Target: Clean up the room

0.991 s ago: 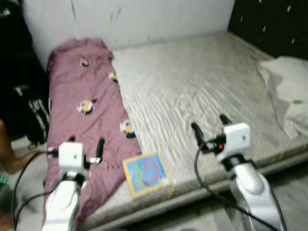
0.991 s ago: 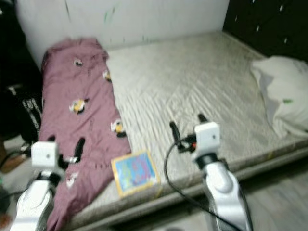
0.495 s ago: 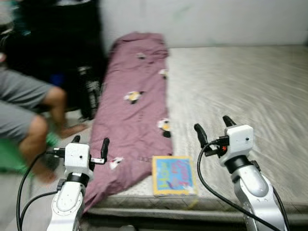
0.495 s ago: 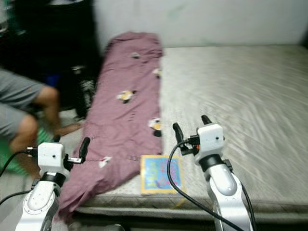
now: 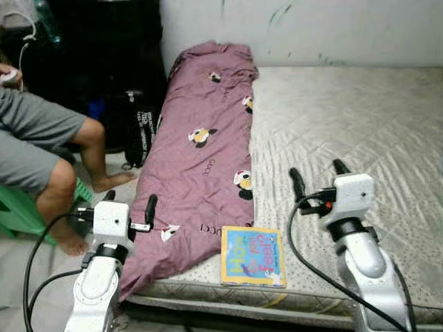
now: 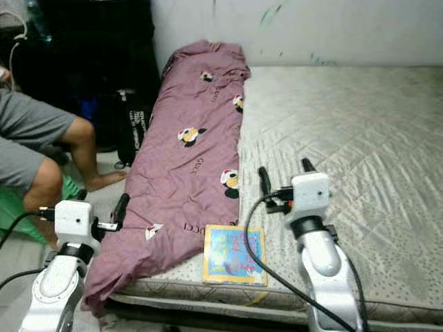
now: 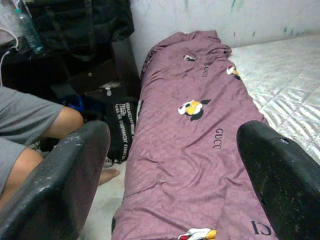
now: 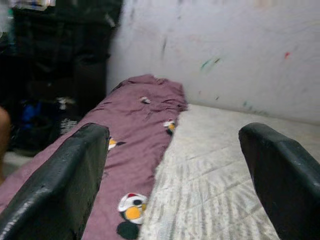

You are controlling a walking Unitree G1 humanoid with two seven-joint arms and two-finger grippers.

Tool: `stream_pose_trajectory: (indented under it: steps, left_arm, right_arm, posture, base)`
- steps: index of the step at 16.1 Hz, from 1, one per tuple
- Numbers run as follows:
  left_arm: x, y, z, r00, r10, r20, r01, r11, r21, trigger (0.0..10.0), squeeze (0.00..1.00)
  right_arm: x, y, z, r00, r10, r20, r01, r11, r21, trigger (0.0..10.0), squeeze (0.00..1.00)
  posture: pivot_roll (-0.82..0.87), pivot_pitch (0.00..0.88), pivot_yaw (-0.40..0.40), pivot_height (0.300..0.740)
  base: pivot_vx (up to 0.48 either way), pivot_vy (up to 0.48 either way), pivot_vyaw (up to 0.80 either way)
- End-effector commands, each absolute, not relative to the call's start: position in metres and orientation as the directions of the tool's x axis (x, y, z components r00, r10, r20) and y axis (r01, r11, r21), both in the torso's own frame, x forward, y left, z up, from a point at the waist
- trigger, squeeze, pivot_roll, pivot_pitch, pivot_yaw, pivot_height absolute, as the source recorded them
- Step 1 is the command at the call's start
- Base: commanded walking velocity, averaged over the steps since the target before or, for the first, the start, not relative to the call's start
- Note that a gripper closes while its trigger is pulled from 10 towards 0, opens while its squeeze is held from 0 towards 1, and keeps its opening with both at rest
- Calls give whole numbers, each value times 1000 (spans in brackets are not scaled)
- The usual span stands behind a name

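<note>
- My left gripper (image 5: 129, 206) hangs with fingers spread, off the mattress (image 5: 360, 117) edge, beside the purple blanket (image 5: 201, 152).
- My right gripper (image 5: 319, 176) is spread above the mattress.
- A book (image 5: 253, 256) lies at the mattress's near edge, touching the blanket.
- A person's leg (image 5: 66, 180) is beside the mattress.

- The purple blanket (image 7: 200, 135) lying along the bed's edge carries the printed word "GUCCI" several times in dark letters; it reads most clearly in the left wrist view, just below the cartoon duck figure.
- The black bag (image 5: 138, 131) on the floor beside the bed has white lettering running down its side, too small to read.
- The colourful book (image 5: 253, 256) at the mattress edge shows large lettering on its cover, which cannot be made out.
</note>
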State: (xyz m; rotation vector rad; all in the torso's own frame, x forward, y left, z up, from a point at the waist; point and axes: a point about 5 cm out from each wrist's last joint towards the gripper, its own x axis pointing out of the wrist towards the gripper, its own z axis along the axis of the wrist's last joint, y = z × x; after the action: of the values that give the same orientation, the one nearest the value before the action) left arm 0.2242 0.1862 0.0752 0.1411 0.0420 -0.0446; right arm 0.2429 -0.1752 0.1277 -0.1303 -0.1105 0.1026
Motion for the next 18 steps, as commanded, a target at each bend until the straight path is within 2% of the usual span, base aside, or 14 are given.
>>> stream_pose_trajectory:
  steps: [1, 18]
  left_arm:
    - [226, 188, 76, 998, -52, -42, 57, 988, 145, 10000, 0]
    - [228, 186, 75, 997, -67, -38, 72, 988, 133, 10000, 0]
  right_arm:
    - [243, -180, 128, 991, 78, 108, -62, 987, -146, 10000, 0]
    - [244, -179, 127, 991, 82, 104, -65, 986, -155, 10000, 0]
  posture:
    - [-114, 0, 43, 740]
    - [-123, 0, 43, 740]
  base:
    - [0, 0, 0]
    - [0, -352, 0]
